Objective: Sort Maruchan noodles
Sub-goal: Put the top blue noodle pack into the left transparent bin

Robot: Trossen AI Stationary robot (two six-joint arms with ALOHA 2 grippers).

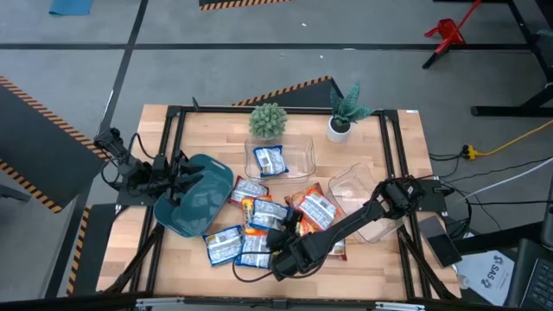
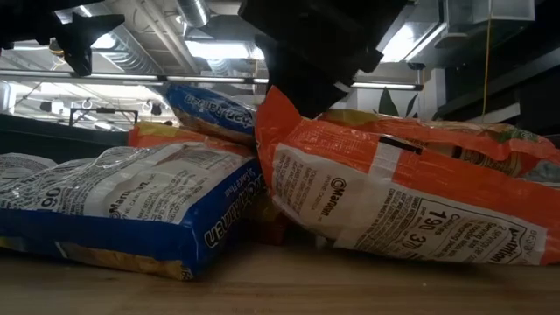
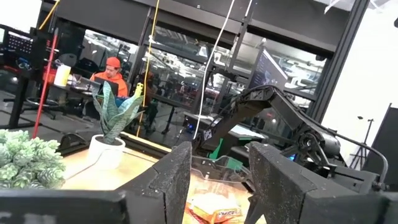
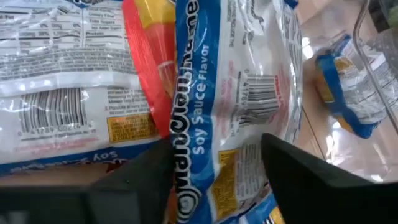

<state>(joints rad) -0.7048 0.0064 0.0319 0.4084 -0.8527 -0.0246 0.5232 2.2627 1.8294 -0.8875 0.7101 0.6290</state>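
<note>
At the near edge of the packet pile: the right claw (image 1: 278, 262) hangs low over the Maruchan packets, and the right wrist view shows its two dark fingers (image 4: 134, 180) apart, straddling a blue-and-white Soy Sauce packet (image 4: 233, 112) that lies beneath them.
Right claw grip: fingers spread on either side of that packet, not clamped; whether the tips touch the wrapper I cannot tell.
Neighbouring packets: an orange packet (image 2: 411, 201) leans against a blue-and-white one (image 2: 131, 206) in the low view, with another blue packet (image 2: 210, 109) resting on top behind them.
Main pile: most Maruchan noodles (image 1: 268, 226) lie jumbled mid-worktop, blue, orange and red-brown mixed and overlapping.
Sorted so far: one blue packet (image 1: 269, 160) sits alone in the far clear tub (image 1: 302, 149).
Second clear tub (image 1: 354, 183): on the right arm's side, partly under that arm; I see no packet in it.
Dark teal bin (image 1: 194, 200): tipped beside the pile on the left, its inside looks bare.
Left claw (image 1: 175, 179): waits at the teal bin's edge, fingers (image 3: 168, 180) apart and holding nothing.
Worktop (image 1: 389, 155): wooden, with two potted plants (image 1: 268, 121) at the far edge.
Progress, by my judgement: barely begun, with one packet placed and nearly all still to be sorted.
</note>
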